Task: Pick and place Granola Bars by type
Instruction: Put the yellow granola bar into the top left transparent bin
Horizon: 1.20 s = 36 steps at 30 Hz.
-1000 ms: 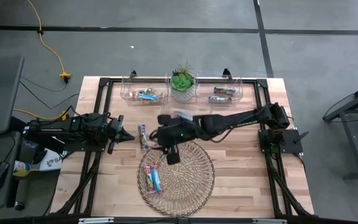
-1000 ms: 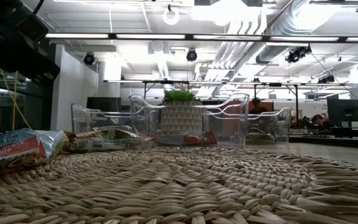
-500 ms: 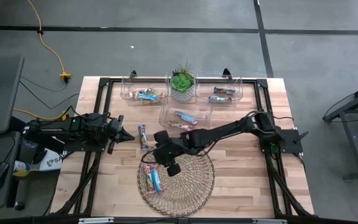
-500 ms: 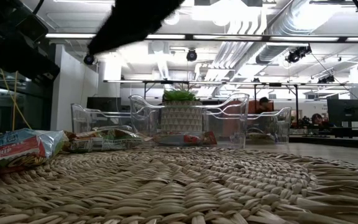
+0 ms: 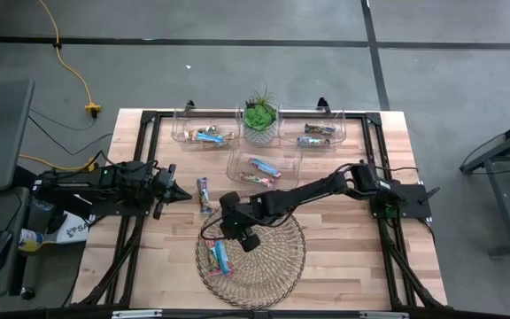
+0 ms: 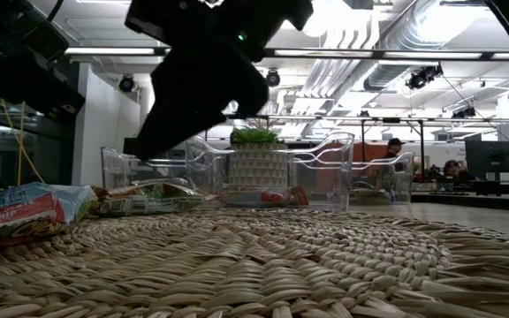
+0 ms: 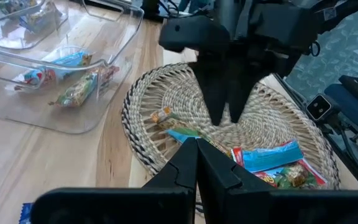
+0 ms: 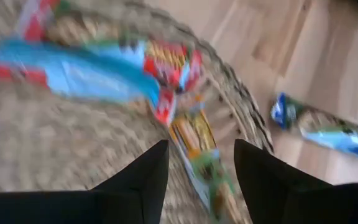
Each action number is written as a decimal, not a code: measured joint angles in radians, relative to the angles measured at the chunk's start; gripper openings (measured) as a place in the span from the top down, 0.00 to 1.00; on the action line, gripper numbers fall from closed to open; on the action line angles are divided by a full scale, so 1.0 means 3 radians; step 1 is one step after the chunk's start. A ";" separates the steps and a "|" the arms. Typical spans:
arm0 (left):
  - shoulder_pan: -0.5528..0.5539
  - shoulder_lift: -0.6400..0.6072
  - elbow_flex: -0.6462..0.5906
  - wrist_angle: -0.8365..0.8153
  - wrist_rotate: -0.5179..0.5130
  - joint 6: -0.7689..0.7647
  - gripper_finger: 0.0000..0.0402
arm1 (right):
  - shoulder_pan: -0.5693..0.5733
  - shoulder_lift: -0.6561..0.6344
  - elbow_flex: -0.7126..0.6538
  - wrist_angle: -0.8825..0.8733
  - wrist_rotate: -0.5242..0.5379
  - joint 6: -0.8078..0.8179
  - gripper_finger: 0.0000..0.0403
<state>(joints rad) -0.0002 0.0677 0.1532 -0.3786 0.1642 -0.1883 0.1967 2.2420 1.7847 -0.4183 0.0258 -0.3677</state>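
Several granola bars [image 5: 220,257] in blue, red and yellow-green wrappers lie on the left part of the round wicker tray [image 5: 277,252]. One more blue bar [image 5: 204,193] lies on the table just beyond the tray. My right gripper [image 5: 231,234] hangs open over the tray's left part, slanting down. In the right wrist view a yellow-green bar [image 8: 199,157] shows between its fingers, apart from them. My left gripper [image 5: 182,193] waits shut at the table's left. More bars lie in the clear bins [image 5: 204,135] at the far side.
Three clear bins stand at the far side: left, right [image 5: 312,133] and a nearer middle one [image 5: 259,167]. A potted plant [image 5: 259,115] stands between the two far bins. Bare wood lies to the right of the tray.
My right gripper has come down toward the wicker tray's left part and tipped more steeply downward. It now shows in the low view above the tray. Its fingers have stayed open. The bars have not moved.
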 joint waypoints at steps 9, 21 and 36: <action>0.0000 0.0000 0.0000 0.0002 0.0000 0.0000 1.00 | -0.0033 0.0065 0.0001 -0.0064 0.0142 -0.0063 0.59; 0.0000 0.0000 0.0000 0.0002 0.0003 0.0000 1.00 | -0.0057 0.0253 0.0003 0.0006 0.0078 -0.0029 0.59; 0.0000 0.0000 -0.0001 -0.0040 0.0005 0.0000 1.00 | -0.0135 0.0312 0.0002 0.0072 -0.0174 0.0326 0.59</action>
<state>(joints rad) -0.0002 0.0677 0.1529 -0.3907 0.1658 -0.1883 0.1561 2.3357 1.7854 -0.3967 -0.0266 -0.2700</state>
